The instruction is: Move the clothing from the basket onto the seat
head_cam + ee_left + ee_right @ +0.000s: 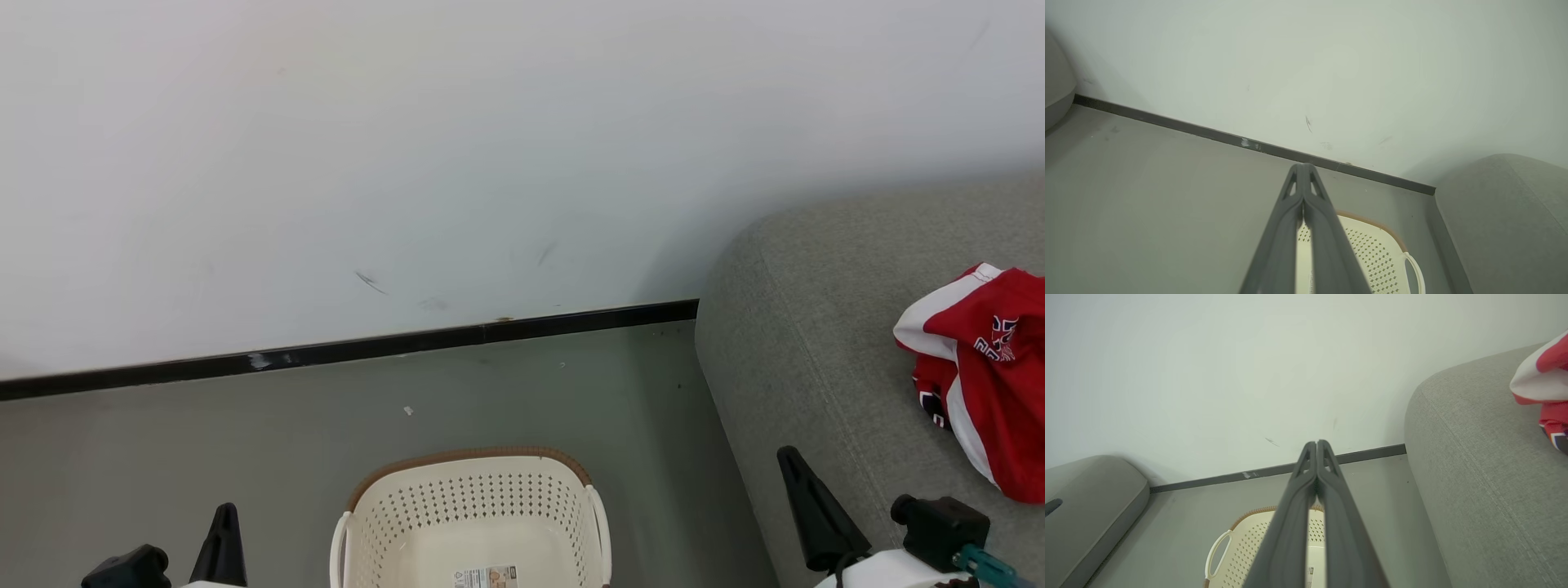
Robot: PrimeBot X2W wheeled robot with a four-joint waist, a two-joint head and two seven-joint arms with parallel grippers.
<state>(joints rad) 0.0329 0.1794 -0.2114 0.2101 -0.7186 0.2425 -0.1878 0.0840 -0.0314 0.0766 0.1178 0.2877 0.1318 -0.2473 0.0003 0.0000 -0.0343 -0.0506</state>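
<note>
Two end effectors, both closed. The left end effector [1303,165] has its long dark fingers [1280,241] pressed together at the tips, with nothing between them. It hangs in the air over the floor [245,465], just to the left of the basket [469,454], touching nothing. The right end effector [1316,443] is closed the same way, tips meeting and nothing gripped. In the head view it stands over the front edge of the sofa [816,351], near the clothing [992,367] but apart from it.

The clothing lies on the sofa's seat as a bunched red heap with white trim and dark navy lettering. It runs off the right edge of the head view, so how many garments it makes up cannot be told.

The basket stands on the floor between the two arms, close to the sofa's rounded end but not touching it. It is cream plastic with perforated walls, a brown woven-look rim and pale side handles. A printed label [486,576] sits on its base.

The floor is smooth grey-green. It meets a plain white wall [408,147] along a black skirting strip [367,348], and the wall carries a few dark scuff marks [369,282]. A second grey rounded body [1090,502] sits on the floor against the wall, at the left of the right wrist view.
</note>
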